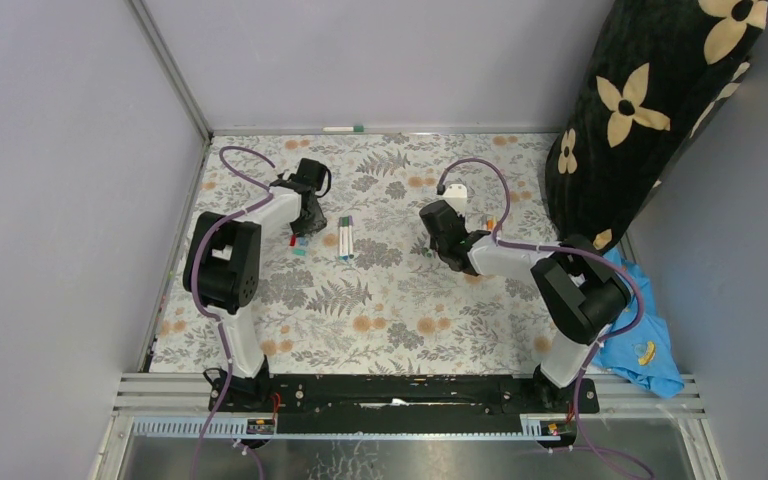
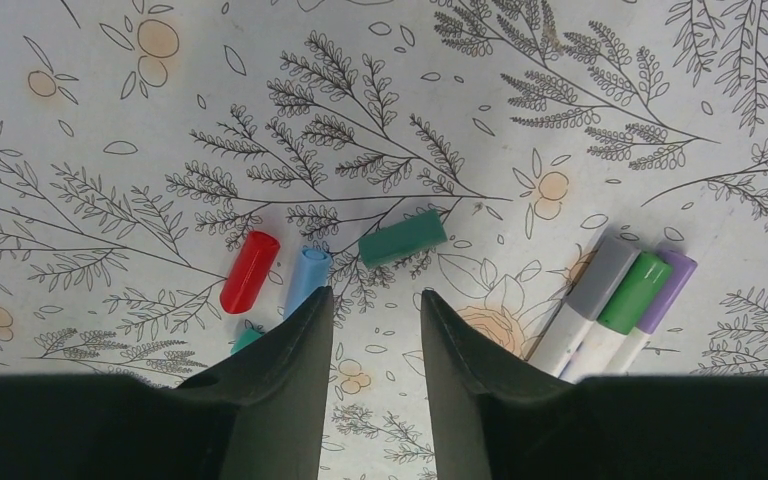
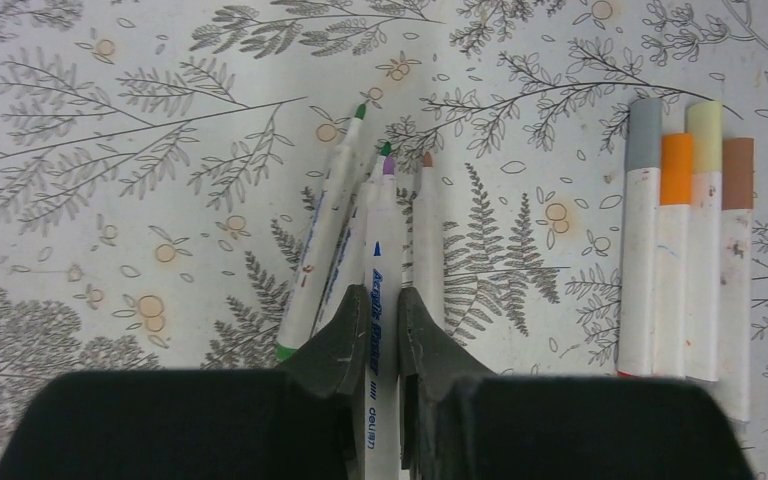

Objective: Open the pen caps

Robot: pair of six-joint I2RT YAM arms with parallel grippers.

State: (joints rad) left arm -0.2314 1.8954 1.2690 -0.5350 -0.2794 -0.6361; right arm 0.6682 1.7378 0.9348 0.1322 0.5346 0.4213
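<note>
Gaping L end effector (image 2: 375,292) | green cap (image 2: 402,237) just ahead | R end effector (image 3: 382,292) grasping pen (image 3: 385,230)

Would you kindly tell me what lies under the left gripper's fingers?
A teal cap peeks from beneath one finger, beside the light blue cap; its remainder is covered.

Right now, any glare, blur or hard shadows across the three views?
Top external: even soft light, no glare on the table, pens tiny. Left wrist: red cap sharp, left gripper near-black, faint shadows. Right wrist: purple-tipped pen crisp, right gripper dark, its body soft-focus.
</note>
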